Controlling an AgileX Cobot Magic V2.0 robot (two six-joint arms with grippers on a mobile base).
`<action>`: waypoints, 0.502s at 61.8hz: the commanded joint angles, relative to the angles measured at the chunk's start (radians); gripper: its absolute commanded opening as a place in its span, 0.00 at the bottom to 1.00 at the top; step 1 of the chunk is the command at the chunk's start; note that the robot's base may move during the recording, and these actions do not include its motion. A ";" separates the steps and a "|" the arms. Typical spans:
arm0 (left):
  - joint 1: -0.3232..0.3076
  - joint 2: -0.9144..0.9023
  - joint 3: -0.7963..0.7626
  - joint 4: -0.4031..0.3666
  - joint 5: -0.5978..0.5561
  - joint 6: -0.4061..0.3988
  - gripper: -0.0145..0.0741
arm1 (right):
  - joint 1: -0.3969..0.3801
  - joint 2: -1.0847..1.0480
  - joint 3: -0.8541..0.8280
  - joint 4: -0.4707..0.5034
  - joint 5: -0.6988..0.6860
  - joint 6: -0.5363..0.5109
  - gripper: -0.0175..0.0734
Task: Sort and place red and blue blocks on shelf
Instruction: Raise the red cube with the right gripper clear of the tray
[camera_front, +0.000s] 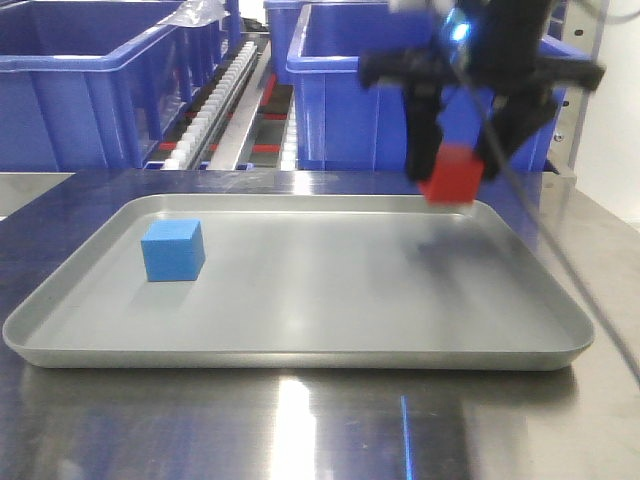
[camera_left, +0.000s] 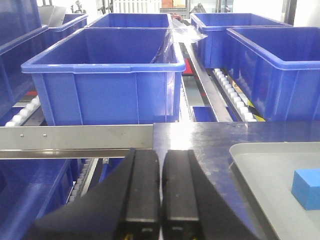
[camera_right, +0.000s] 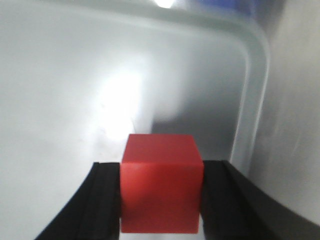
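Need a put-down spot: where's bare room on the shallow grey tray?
Free: shallow grey tray centre and front, between bright blue cube at left and small red cube held by right gripper over far-right corner. Crowded: large blue plastic bins behind.

right hand (camera_front: 457, 168): blurred, top cropped | blue block (camera_left: 306, 188): cut by right edge

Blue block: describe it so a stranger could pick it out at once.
Find the shallow grey tray. The blue block sits flat on its left half. Unlike the red block, held above the far right corner by the right gripper, nothing touches it.
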 joint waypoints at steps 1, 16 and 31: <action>0.002 -0.021 0.047 -0.009 -0.089 -0.007 0.30 | -0.036 -0.126 0.046 0.009 -0.123 -0.126 0.28; 0.002 -0.021 0.047 -0.009 -0.089 -0.007 0.30 | -0.191 -0.377 0.356 0.026 -0.415 -0.290 0.28; 0.002 -0.021 0.047 -0.009 -0.089 -0.007 0.30 | -0.389 -0.623 0.616 0.080 -0.671 -0.363 0.24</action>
